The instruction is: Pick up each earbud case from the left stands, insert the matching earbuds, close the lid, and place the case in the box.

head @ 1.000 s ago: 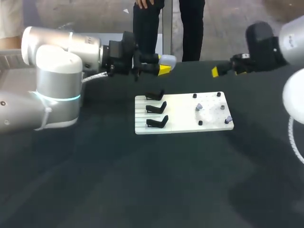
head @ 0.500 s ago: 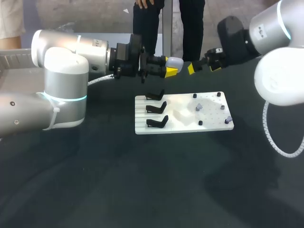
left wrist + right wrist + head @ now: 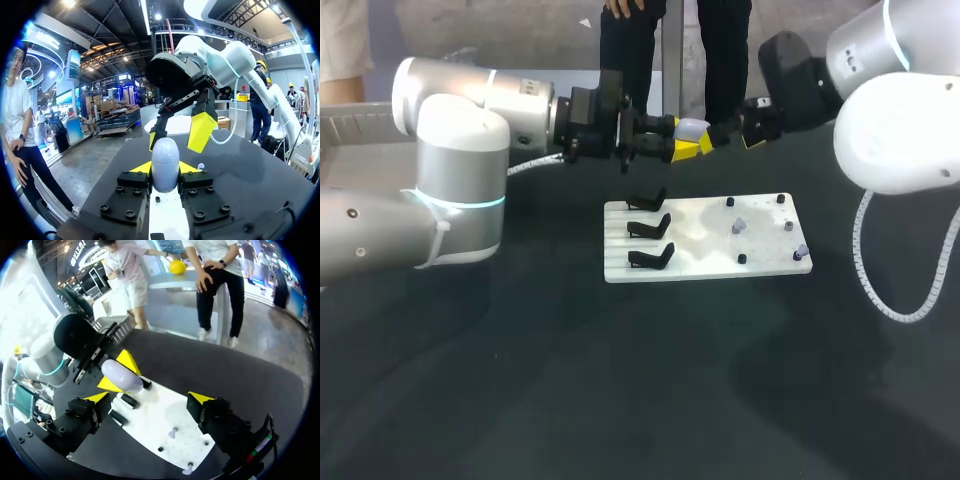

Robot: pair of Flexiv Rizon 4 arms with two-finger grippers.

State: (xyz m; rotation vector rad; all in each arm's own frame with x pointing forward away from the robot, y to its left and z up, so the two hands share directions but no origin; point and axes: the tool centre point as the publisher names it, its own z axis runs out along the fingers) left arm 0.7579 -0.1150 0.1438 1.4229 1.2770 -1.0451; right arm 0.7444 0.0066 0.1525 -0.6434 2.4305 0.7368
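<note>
My left gripper is shut on a pale lavender earbud case, lid closed, above the table behind the white board. In the left wrist view the case stands upright between the yellow tips. My right gripper is open and faces the case end-on, its fingers just beyond the case and apart from it. In the right wrist view the case lies ahead of the open right gripper. Small earbuds sit on pegs on the board's right half.
Three black stands line the board's left side, all without a case. Black pegs dot the board's right part near the earbuds. Dark tabletop spreads around the board.
My right arm has swung in from the right until its open gripper faces the case. The left gripper has carried the case a little to the right.
</note>
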